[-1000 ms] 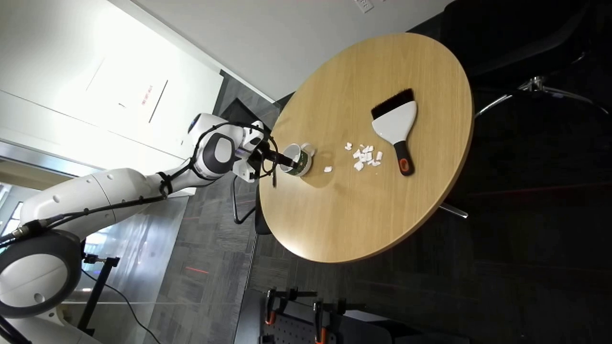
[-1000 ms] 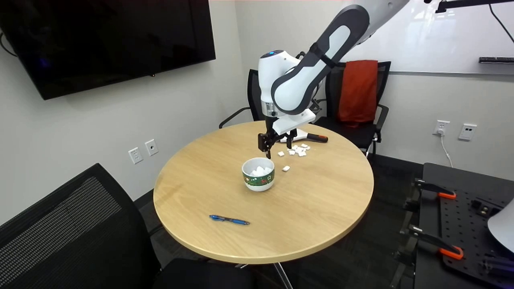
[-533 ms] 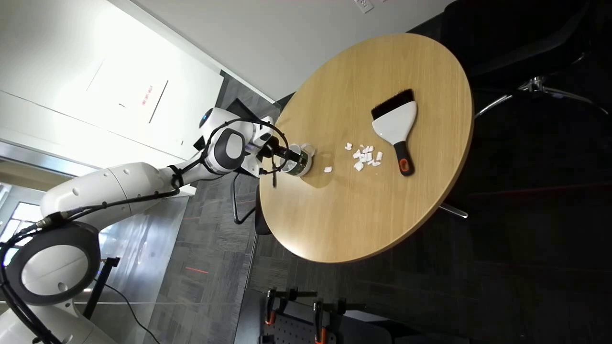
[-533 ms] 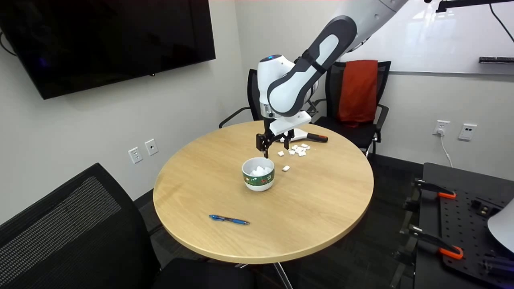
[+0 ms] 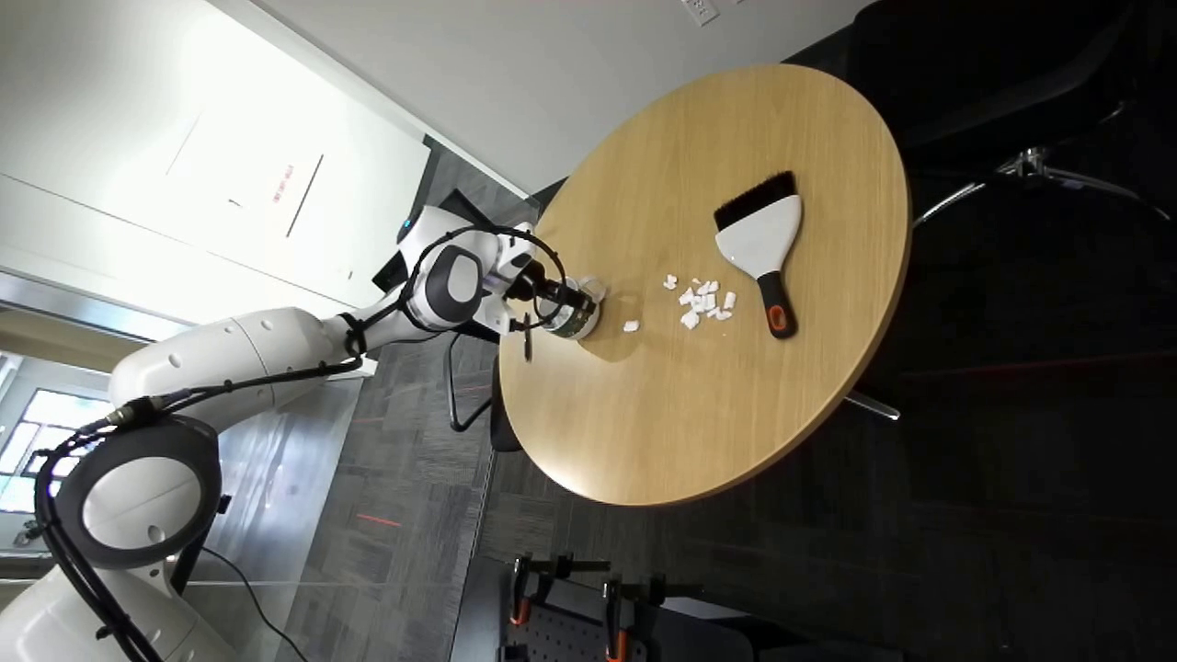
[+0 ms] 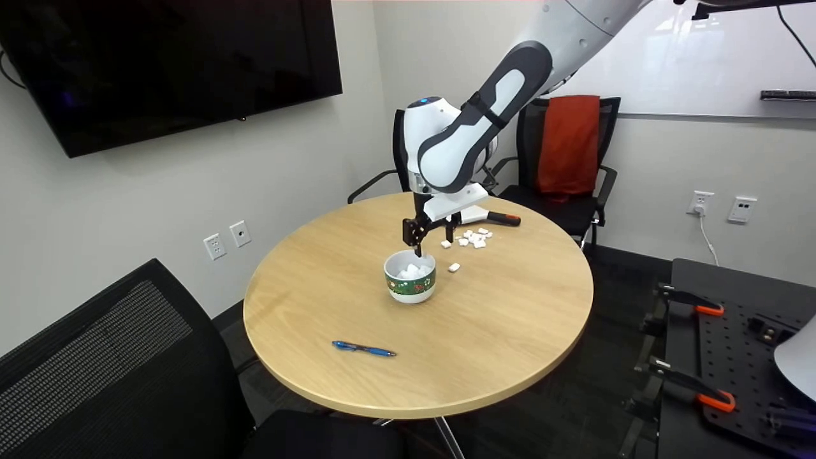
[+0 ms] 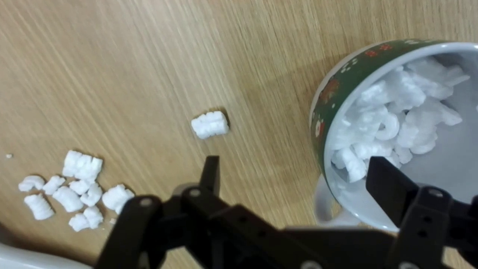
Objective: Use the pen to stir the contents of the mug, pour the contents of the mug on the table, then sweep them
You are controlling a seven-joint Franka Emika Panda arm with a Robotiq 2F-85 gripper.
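1. My gripper (image 6: 434, 247), lower and nearer to the mug (image 6: 411, 288) than half a second ago, shows right at the mug's rim in an exterior view.
2. My fingers (image 7: 390, 188) stand wide apart: in the wrist view, one shows over the mug's mouth, the other outside its wall. Whether either touches the mug, I cannot tell.
3. The mug, white with a green flowered band, stands upright on the table (image 6: 319, 306), unmoved since a second ago, its handle partly hidden behind my gripper in the wrist view.
4. White pieces (image 7: 405, 91) lie inside the mug, heaped against one side of it.
5. A loose white piece (image 7: 210, 124) lies near the mug, and a cluster (image 7: 79, 186) lies farther from it, toward the brush (image 5: 763, 239); both keep their places.
6. The blue pen (image 6: 363, 349) lies flat on the mug's opposite side from the brush, also where it was.
7. My arm (image 6: 449, 159), bent down toward the mug, sits lower than a second ago in an exterior view.
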